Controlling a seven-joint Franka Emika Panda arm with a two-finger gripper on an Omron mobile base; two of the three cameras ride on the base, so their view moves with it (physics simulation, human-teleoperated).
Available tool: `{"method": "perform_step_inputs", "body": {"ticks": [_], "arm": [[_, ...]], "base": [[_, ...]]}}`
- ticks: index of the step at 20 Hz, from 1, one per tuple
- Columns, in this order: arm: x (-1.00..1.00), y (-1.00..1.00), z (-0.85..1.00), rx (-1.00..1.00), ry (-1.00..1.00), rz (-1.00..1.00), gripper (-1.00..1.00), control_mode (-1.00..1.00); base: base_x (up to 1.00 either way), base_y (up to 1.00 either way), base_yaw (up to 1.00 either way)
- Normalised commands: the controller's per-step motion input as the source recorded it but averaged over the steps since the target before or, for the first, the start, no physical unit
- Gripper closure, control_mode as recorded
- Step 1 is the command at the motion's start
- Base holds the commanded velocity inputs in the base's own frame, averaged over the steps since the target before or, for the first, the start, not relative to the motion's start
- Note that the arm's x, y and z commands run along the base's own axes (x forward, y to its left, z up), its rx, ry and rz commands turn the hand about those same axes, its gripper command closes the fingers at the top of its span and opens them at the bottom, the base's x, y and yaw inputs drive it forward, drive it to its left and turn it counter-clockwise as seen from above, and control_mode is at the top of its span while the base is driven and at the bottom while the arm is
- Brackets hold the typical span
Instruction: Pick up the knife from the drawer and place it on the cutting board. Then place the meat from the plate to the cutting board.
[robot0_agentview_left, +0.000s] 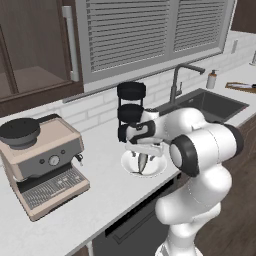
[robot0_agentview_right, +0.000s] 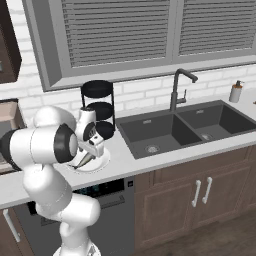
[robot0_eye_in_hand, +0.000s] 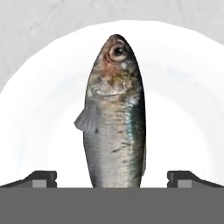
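The worktop (robot0_agentview_left: 100, 200) carries the plate (robot0_eye_in_hand: 39, 109) straight below the hand (robot0_eye_in_hand: 112, 177), which hangs over it with its jaws wide and nothing between them. On the plate lies the meat (robot0_eye_in_hand: 114, 118) (a whole silvery fish), right under the hand and centred in the gap between the two fingertips (robot0_eye_in_hand: 41, 177). Its long axis runs away from the hand, crosswise to the line between the tips, head at the far end, so a straight descent should set the tips on either flank. The tail end is cut off at the near edge of the hand view, so how far the fish reaches back under the palm I cannot tell. In the base views the hand and wrist cover only the back part of the plate, and the fish shows as a dark sliver.
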Motion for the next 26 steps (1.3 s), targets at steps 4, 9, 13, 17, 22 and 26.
{"method": "perform_step_inputs", "body": {"ticks": [4, 9, 13, 17, 22, 26], "arm": [[0.04, 0.0, -0.2, -0.05, 0.05, 0.0, -1.0, -1.0], [0.01, 0.0, -0.4, -0.05, 0.05, 0.0, -1.0, -1.0], [0.0, 0.0, -0.28, 0.0, 0.0, 0.0, -1.0, -1.0], [0.0, 0.0, -0.03, 0.0, 0.0, 0.0, 1.0, -1.0], [-0.1, 0.0, 0.01, 0.0, 0.0, -0.01, 1.0, -1.0], [-0.36, -0.02, 0.68, 0.0, -0.12, -0.08, 1.0, -1.0]], "base": [[0.0, 0.0, 0.0], [0.0, 0.0, 0.0], [0.0, 0.0, 0.0], [0.0, 0.0, 0.0], [0.0, 0.0, 0.0], [0.0, 0.0, 0.0]]}}
